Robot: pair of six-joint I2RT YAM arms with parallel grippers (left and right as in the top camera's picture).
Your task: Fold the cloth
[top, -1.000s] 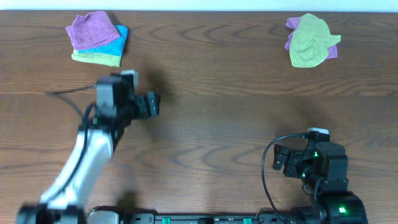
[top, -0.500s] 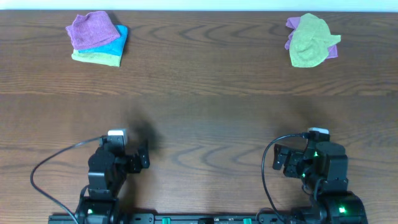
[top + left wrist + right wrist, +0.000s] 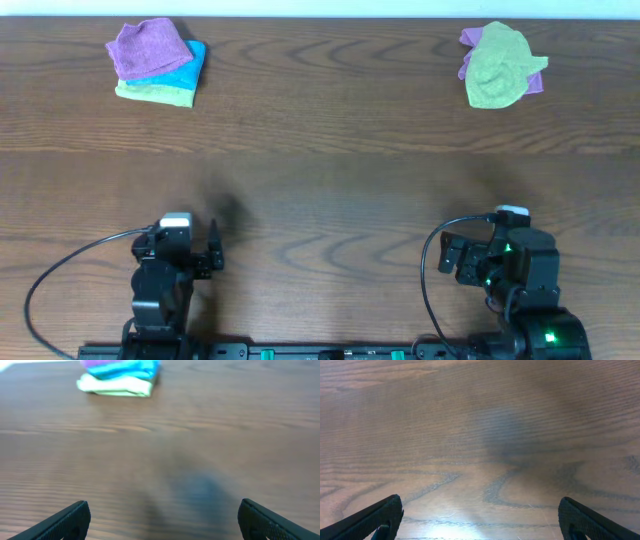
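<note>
No text, label, brand mark, number or sign can be read on anything in these views.
</note>
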